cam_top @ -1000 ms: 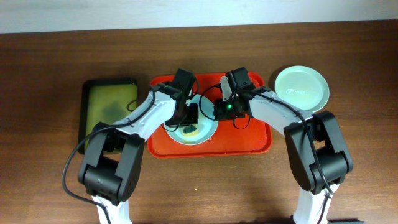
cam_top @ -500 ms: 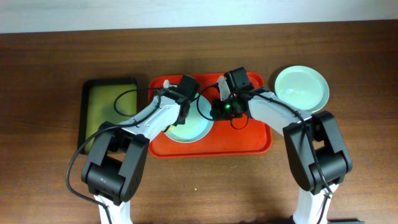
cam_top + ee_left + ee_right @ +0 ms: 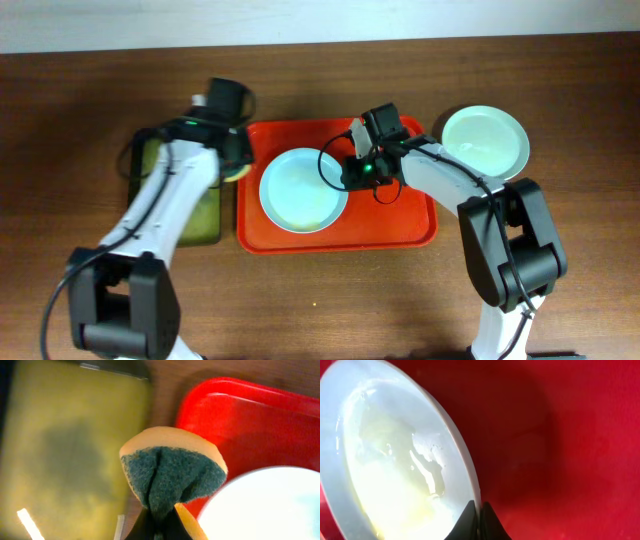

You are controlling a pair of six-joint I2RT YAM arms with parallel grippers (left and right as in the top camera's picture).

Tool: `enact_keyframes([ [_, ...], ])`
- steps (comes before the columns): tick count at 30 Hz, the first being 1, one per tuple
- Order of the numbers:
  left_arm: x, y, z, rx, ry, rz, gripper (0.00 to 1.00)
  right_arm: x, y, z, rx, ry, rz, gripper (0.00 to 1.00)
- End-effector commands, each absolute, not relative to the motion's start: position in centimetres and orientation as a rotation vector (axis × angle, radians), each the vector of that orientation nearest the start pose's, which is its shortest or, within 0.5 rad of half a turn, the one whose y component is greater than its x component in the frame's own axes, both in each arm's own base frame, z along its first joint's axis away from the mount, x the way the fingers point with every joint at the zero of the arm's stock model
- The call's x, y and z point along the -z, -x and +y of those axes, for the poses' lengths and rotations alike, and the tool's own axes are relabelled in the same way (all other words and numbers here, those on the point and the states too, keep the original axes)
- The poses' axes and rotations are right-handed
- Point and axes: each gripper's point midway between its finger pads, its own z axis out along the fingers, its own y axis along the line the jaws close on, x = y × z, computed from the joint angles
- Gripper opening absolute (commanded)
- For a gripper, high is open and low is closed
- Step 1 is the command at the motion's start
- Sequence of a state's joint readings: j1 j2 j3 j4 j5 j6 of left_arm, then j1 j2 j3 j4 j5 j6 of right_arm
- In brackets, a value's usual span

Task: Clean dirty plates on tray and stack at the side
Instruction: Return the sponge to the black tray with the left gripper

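A pale blue plate (image 3: 303, 190) lies on the red tray (image 3: 400, 225), its face wet and shiny with a yellow smear showing. My right gripper (image 3: 352, 172) is shut on the plate's right rim (image 3: 470, 477); the jaws (image 3: 479, 512) pinch that rim over the tray (image 3: 560, 435). My left gripper (image 3: 236, 158) is shut on a folded yellow and green sponge (image 3: 172, 467). It hangs over the gap between the red tray (image 3: 250, 415) and the black tray, left of the plate (image 3: 270, 505). A pale mint plate (image 3: 484, 143) sits on the table right of the tray. A white plate does not show.
The smaller black tray with the yellow-green inside (image 3: 180, 165) lies left of the red tray, partly under my left arm; it also shows in the left wrist view (image 3: 65, 450). Brown wooden table (image 3: 320, 300) all round.
My left gripper has lifted the sponge off the plate and swung left to the black tray's edge. Some of the yellow smear seen on the plate earlier is still there. The right gripper has kept its hold.
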State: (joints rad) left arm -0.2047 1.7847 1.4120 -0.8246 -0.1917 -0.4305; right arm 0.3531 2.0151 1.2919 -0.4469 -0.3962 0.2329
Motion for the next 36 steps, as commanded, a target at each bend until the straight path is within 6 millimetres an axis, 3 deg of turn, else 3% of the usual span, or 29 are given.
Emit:
enact_keyframes([
  [1, -10.7, -40.2, -0.7, -0.047, 0.544, 2.751, 0.00, -5.4, -41.5, 21.9, -0.675, 0.336, 2.711, 0.04],
  [3, -10.1, -39.8, 1.4, -0.067, 0.618, 2.751, 0.00, -6.6, -41.8, 21.8, -0.620, 0.382, 2.718, 0.04],
  [9, -6.3, -39.6, 6.9, -0.106, 0.810, 2.716, 0.00, -12.0, -42.6, 21.0, -0.119, 0.477, 2.706, 0.04],
  [14, -1.8, -39.8, 8.2, -0.111, 0.899, 2.748, 0.00, -16.6, -42.9, 19.6, 0.372, 0.501, 2.559, 0.04],
  [18, -0.8, -40.2, 7.6, -0.055, 0.895, 2.762, 0.02, -19.8, -42.6, 18.3, 0.768, 0.503, 2.366, 0.04],
  [20, -1.1, -40.5, 7.5, -0.042, 0.892, 2.756, 0.38, -22.2, -42.4, 18.2, 0.948, 0.481, 2.226, 0.04],
  [21, -1.4, -40.5, 7.4, -0.037, 0.893, 2.760, 0.45, -23.0, -42.2, 18.3, 1.004, 0.487, 2.178, 0.04],
  [24, -3.7, -41.0, 7.5, -0.036, 0.892, 2.758, 0.46, -24.5, -41.4, 19.9, 1.142, 0.650, 2.070, 0.04],
  [26, -6.6, -41.8, 6.6, 0.054, 0.876, 2.740, 0.47, -25.3, -41.0, 20.7, 1.206, 0.712, 2.010, 0.04],
  [30, -13.2, -42.9, 5.2, 0.199, 0.819, 2.643, 0.58, -27.9, -40.4, 22.0, 1.351, 0.742, 1.863, 0.04],
  [32, -15.2, -42.6, 5.2, 0.202, 0.804, 2.601, 0.99, -29.0, -39.9, 22.4, 1.432, 0.762, 1.803, 0.04],
  [36, -16.0, -42.4, 5.2, 0.204, 0.798, 2.586, 0.99, -30.4, -39.3, 23.2, 1.502, 0.753, 1.733, 0.04],
])
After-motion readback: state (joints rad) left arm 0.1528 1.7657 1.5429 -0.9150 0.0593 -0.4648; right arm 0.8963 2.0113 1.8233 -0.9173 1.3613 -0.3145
